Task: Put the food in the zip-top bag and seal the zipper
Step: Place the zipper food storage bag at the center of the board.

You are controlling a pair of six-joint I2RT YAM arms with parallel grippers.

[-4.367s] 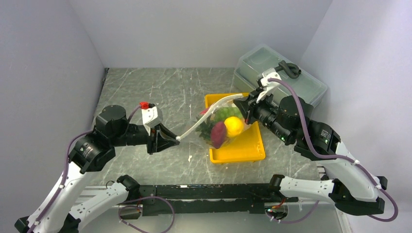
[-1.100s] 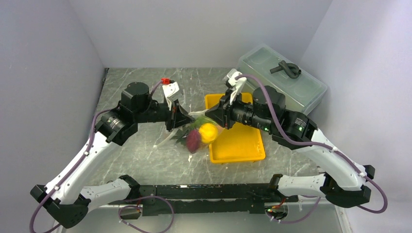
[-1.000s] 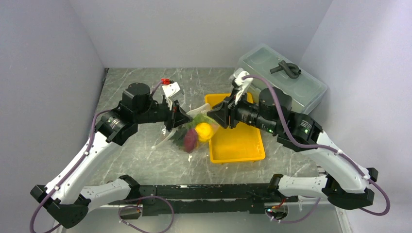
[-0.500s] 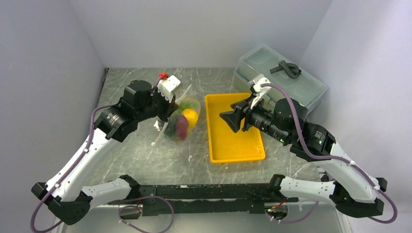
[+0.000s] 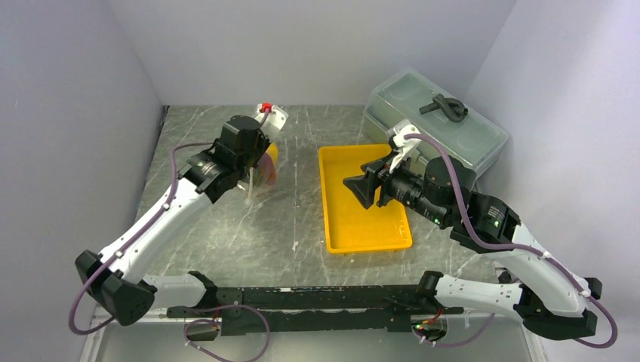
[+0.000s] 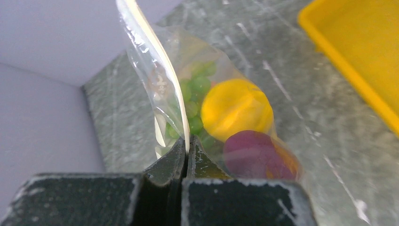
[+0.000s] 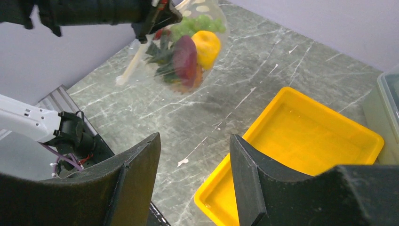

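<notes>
Top external view showed us the right end effector [image 5: 359, 188] had released the clear dotted zip-top bag [image 5: 264, 167] and hung open over the yellow rectangular tray [image 5: 370, 226]. Our left end effector [image 6: 187, 151] stayed clamped on the whitish zipper strip [image 6: 153, 52] and had swung the bag, toy food [image 6: 236, 107] inside, leftward above the grey marbled counter [image 5: 226, 226]. We judged packing done, but could not tell whether the zipper was sealed.

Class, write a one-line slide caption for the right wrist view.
Open right gripper looks past the tray to the left gripper holding up the bag of food.
</notes>
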